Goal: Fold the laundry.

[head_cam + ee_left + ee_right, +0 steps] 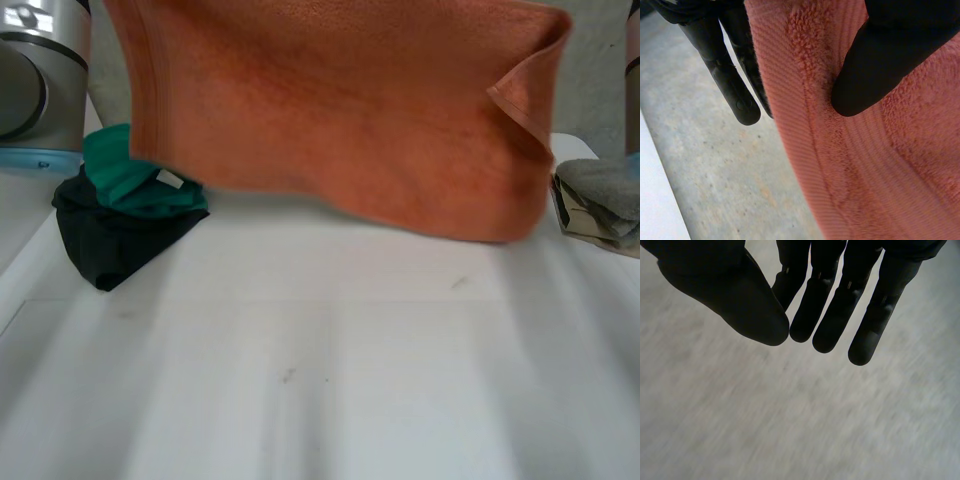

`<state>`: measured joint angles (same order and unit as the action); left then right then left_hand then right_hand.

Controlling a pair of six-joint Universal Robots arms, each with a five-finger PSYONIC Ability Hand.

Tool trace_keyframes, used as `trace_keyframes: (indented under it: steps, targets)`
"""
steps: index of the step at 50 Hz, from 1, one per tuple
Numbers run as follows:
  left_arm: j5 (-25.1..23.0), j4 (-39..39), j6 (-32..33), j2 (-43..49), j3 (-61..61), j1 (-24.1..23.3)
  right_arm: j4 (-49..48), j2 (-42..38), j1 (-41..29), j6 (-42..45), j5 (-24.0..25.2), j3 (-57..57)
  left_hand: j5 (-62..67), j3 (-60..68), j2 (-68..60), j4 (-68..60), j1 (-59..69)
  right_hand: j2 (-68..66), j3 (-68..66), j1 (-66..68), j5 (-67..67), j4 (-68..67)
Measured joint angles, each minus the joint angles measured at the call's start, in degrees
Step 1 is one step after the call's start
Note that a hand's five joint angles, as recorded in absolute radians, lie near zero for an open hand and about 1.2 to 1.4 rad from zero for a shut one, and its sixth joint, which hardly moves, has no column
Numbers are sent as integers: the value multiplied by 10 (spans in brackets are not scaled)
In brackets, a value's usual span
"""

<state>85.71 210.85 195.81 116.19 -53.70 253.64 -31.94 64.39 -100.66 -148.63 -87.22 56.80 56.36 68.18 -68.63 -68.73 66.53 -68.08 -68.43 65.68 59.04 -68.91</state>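
An orange towel (pixel 340 110) hangs spread out above the far side of the white table (pixel 320 380), its lower edge just over the tabletop. One upper corner near the right side flops forward. In the left wrist view my left hand (pixel 890 50) pinches the towel (pixel 880 175) near its ribbed edge, thumb on one face and fingers (pixel 735 95) behind it. My right hand (pixel 740 295) has its thumb closed against nearly straight fingers (pixel 830 315), with no cloth between them and grey floor beneath.
A green cloth (pixel 135 180) lies on a crumpled black one (pixel 110 240) at the table's left. A grey folded pile (pixel 600 200) sits at the right edge. My left arm's grey joint (pixel 40 80) stands at the far left.
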Motion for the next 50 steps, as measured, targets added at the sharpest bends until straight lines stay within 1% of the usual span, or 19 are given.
trace_keyframes:
  steps: [2, 3, 6, 10, 14, 15, 16, 17, 19, 21, 24, 29, 34, 36, 40, 43, 47, 50]
  targets:
    - [3, 2, -13, -13, -16, 1, -31, 15, 2, -18, 17, 19, 0, 0, 0, 0, 0, 0, 0, 0, 0, 0]
    - [4, 0, -19, -22, -29, 2, -48, 27, 5, -36, 36, 39, 0, 0, 0, 0, 0, 0, 0, 0, 0, 0]
    - [6, -8, -30, -41, -69, 4, -52, 39, 11, -58, 63, 67, 0, 0, 0, 0, 0, 0, 0, 0, 0, 0]
    - [1, -16, -38, -69, -153, 9, -15, 44, 25, -82, 96, 111, 0, 0, 0, 0, 0, 0, 0, 0, 0, 0]
    - [-8, -17, -40, -85, -212, 12, 30, 37, 37, -90, 111, 140, 0, 0, 0, 0, 0, 9, 10, -3, -13, 13]
    - [-17, -17, -40, -94, -245, 13, 56, 31, 45, -92, 116, 155, 0, 1, -1, 0, 0, 90, 84, -63, -89, 88]
    - [-20, -17, -40, -97, -254, 13, 66, 28, 48, -92, 118, 160, 0, 1, -1, 0, 0, 117, 118, -88, -124, 122]
    - [-28, -16, -40, -103, -274, 13, 86, 23, 52, -93, 120, 169, 0, 1, -1, 0, 0, 226, 224, -198, -234, 228]
    - [-38, -15, -40, -112, -297, 13, 111, 16, 57, -95, 122, 181, 0, 1, -1, 0, 0, 324, 315, -299, -329, 320]
    - [-51, -14, -40, -128, -323, 10, 145, 6, 61, -98, 122, 192, 0, 2, -1, 0, 0, 451, 450, -431, -469, 456]
    - [-62, -13, -40, -148, -343, 6, 175, -3, 61, -103, 122, 198, 0, 2, -1, 0, 0, 541, 545, -515, -555, 546]
    - [-73, -16, -41, -195, -364, -5, 221, -21, 51, -126, 120, 197, 0, 2, -1, 0, 0, 556, 566, -525, -567, 568]
    - [-79, -35, -45, -248, -365, -23, 254, -46, 25, -190, 117, 187, 0, 2, -1, 0, 0, 556, 566, -525, -567, 568]
    - [-84, -54, -46, -275, -358, -35, 264, -60, 5, -236, 114, 183, 0, 2, -1, 0, 0, 556, 566, -525, -567, 568]
    - [-90, -81, -47, -300, -345, -50, 266, -77, -25, -284, 110, 179, 0, 2, -1, 0, 0, 556, 566, -525, -567, 568]
    - [-96, -114, -48, -323, -330, -66, 254, -101, -61, -318, 104, 169, 0, 2, -1, 0, 0, 556, 566, -525, -567, 568]
    - [-98, -144, -48, -348, -319, -84, 230, -139, -101, -328, 88, 142, 0, 2, -1, 0, 0, 556, 566, -525, -567, 568]
    - [-99, -158, -48, -367, -316, -95, 215, -173, -125, -325, 67, 111, 0, 2, -1, 0, 0, 556, 566, -525, -567, 568]
